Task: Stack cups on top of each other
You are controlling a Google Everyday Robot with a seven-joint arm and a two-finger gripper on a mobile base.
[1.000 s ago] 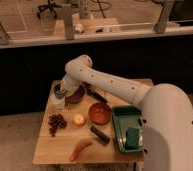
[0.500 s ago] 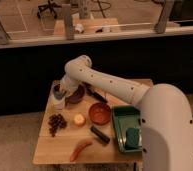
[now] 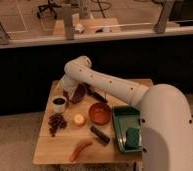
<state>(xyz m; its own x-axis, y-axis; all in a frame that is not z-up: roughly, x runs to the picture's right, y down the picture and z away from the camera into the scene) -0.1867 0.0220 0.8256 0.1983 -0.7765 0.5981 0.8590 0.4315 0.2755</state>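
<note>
One white arm is reaching across the wooden desk (image 3: 50,150), its gripper (image 3: 67,94) hanging at the far left by the purple bowl (image 3: 79,93), just above the white cup (image 3: 59,104); its grasp I cannot tell. Behind the desk, a dark wall is running under a railed ledge (image 3: 95,37).

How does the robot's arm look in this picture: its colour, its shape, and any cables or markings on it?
The arm is a thick, smooth, off-white tube with a rounded elbow joint, growing from a bulky white rounded body. No cables show on it, only a row of small dark dots. The gripper sits at the far left part of the light wooden table, beside the purple bowl; it looks as pale as the arm.
</note>
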